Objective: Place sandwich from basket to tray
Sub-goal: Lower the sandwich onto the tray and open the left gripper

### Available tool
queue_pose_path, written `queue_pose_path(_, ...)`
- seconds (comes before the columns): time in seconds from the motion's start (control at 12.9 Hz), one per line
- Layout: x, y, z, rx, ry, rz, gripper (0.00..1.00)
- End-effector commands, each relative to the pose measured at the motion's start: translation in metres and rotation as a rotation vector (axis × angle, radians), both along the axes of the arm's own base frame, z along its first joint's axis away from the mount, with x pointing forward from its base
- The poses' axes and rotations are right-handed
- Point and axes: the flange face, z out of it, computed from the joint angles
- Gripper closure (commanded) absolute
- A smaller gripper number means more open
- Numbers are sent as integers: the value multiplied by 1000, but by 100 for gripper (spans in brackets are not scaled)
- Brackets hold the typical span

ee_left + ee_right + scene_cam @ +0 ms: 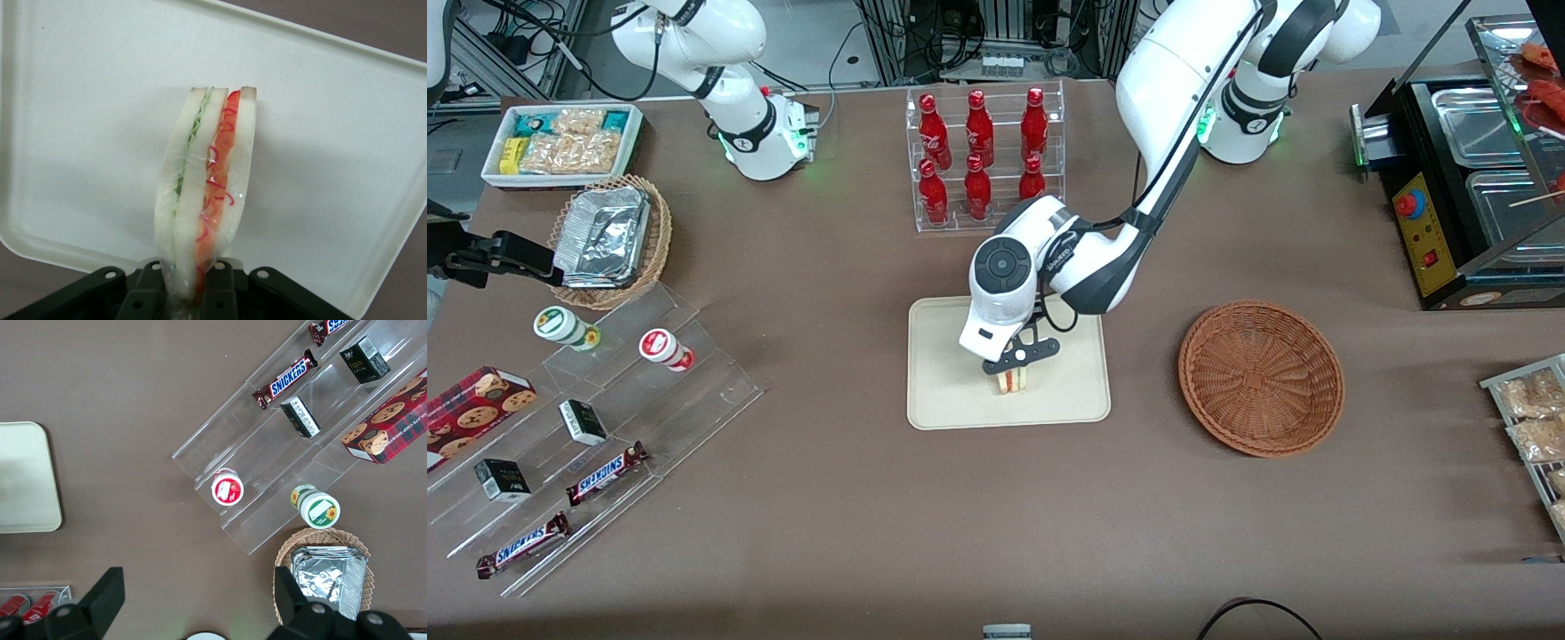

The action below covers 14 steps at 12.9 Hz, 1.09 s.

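Claw (1014, 366) over tray (943, 391) half-hides clamped sandwich (207, 193).

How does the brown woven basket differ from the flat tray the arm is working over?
The basket is round, reddish-brown woven wicker; the tray is a smooth cream rectangle with rounded corners. The basket holds nothing, while over the tray the gripper is shut on the sandwich. The basket lies toward the working arm's end. Both sit on the brown table.

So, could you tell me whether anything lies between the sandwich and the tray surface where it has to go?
Nothing visible does. The gripper holds the sandwich directly over the tray, whose surface around it is bare. The basket sits apart, toward the working arm's end.
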Motion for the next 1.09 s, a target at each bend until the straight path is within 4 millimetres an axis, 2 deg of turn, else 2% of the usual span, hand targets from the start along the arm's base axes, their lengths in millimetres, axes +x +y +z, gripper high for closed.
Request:
queue_pose_path(0.0,-4,-12,-10,15,-12,18,100)
queue_pose_path(0.23,-2,-12,-21,37,-39,52,100)
queue_pose_path(0.31,-1,-12,-21,38,-40,51,79)
queue_pose_path(0.39,-1,-12,-19,36,-42,51,1)
queue_pose_path(0.62,1,-12,-8,29,-53,46,0)
queue_pose_path(1.01,14,-13,50,28,-53,46,0)
